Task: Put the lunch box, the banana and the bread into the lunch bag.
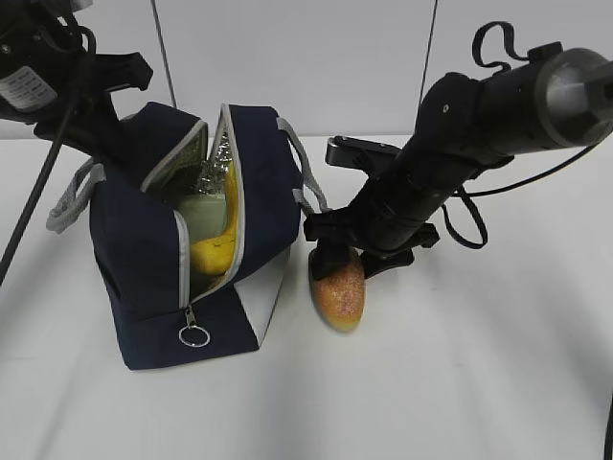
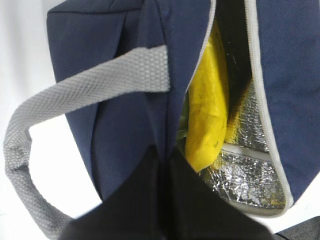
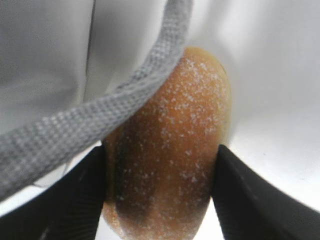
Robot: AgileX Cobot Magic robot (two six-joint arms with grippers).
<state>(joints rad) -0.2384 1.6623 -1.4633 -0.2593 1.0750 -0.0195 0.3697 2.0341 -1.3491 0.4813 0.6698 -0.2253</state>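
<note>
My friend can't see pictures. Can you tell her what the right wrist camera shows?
A small oval golden-brown bread roll with pale speckles fills the middle, with the right pincer's two black ribbed fingers pressed against its left and right sides. A grey woven bag handle crosses in front of it, over a white table.

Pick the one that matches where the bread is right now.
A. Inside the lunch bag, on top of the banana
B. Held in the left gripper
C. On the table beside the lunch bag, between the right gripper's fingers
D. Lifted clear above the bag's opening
C. The bread sits on the white table just right of the lunch bag, with the right gripper fingers on either side of it; the banana is already inside the bag.
</note>
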